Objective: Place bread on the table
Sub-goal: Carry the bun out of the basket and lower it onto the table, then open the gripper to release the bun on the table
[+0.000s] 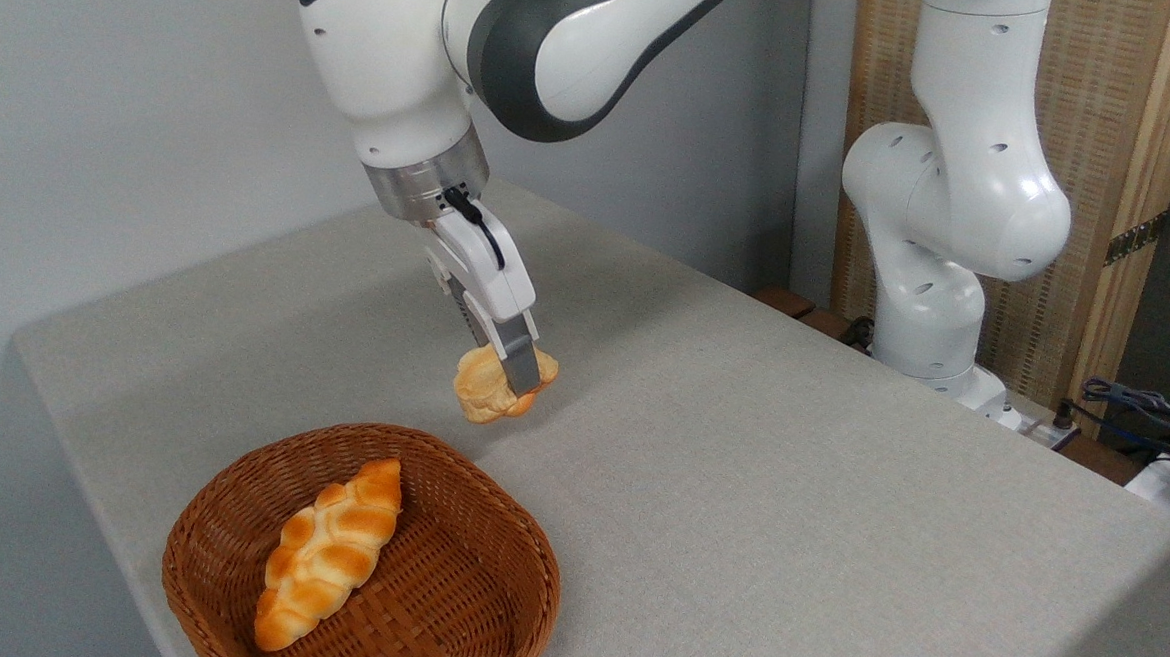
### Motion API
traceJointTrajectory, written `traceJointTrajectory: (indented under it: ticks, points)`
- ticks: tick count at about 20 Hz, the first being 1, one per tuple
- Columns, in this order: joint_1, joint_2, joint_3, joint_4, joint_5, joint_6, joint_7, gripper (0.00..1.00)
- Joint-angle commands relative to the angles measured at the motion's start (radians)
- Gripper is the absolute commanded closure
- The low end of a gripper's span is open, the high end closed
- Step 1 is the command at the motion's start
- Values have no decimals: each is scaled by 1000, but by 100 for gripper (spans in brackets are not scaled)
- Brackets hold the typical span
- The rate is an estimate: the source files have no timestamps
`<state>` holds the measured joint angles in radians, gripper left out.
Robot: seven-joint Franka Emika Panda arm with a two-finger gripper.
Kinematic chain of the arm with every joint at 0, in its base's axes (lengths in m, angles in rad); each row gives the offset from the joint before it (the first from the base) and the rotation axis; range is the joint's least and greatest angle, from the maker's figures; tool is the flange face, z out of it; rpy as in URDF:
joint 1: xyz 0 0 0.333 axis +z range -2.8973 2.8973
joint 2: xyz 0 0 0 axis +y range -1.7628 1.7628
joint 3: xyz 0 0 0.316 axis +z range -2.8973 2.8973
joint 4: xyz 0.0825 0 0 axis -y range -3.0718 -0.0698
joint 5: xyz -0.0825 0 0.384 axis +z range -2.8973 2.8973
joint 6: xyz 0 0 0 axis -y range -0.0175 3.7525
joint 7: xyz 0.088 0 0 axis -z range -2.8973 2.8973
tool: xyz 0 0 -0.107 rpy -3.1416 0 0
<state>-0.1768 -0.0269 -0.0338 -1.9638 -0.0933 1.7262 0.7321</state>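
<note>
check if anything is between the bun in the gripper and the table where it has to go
Nothing visible is in the way. The gripper is opening around the bread above bare table, beyond the far rim of the wicker basket. The braided loaf lies inside the basket, off to the side.

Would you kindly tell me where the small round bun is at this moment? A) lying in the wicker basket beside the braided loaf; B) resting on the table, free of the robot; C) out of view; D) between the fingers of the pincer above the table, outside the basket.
D: the pincer is opening around the bun, which hangs above the table just beyond the wicker basket; only the braided loaf lies in the basket.
</note>
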Motion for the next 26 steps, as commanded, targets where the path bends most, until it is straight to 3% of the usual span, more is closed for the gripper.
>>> traceJointTrajectory:
  ticks: [1,18,26]
  points:
    - [-10,5,8,-4,-10,-5,-14,0]
    - [-10,5,8,3,-5,6,-14,0]
    - [-9,-8,21,111,0,78,-11,0]
